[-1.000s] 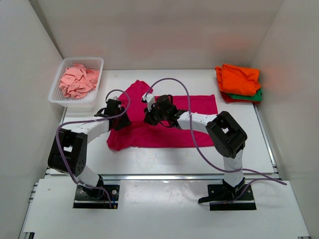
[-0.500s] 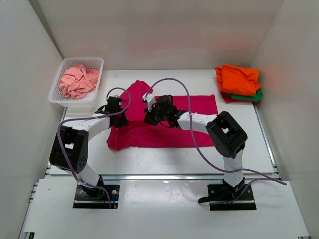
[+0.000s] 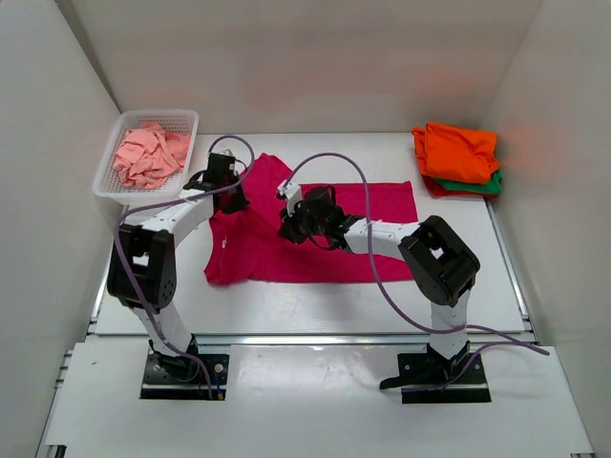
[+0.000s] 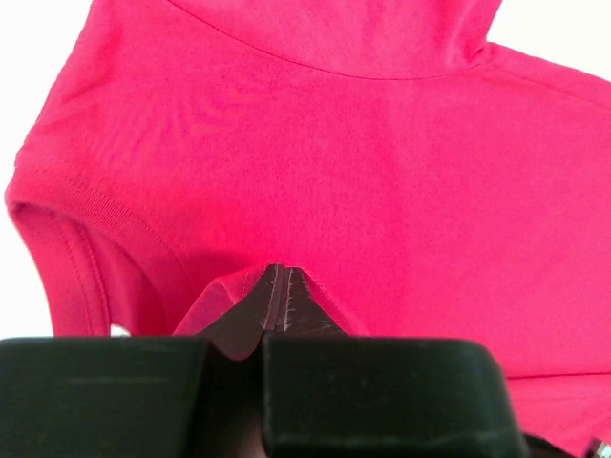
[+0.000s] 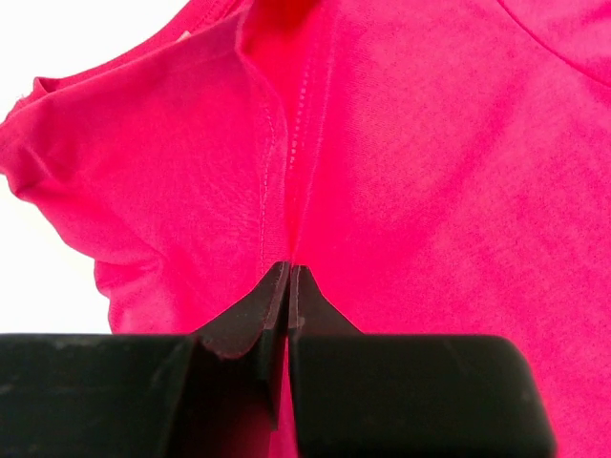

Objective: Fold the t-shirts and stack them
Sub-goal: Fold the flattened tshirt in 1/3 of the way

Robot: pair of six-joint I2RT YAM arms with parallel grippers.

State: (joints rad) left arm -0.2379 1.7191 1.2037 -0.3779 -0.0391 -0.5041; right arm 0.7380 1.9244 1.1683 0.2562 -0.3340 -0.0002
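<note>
We see left end effector (image 4: pixel 274 291) and right end effector (image 5: pixel 287 286) pinched onto soft magenta-pink cloth t-shirt (image 3: pixel 315 256), apparently spreading it for folding.

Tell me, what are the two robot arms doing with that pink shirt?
They're folding it. The left pincer and right pincer each pinch the magenta shirt, spread on the table. A folded stack with the orange shirt on top sits at the far right; a salmon shirt waits in the basket.
</note>
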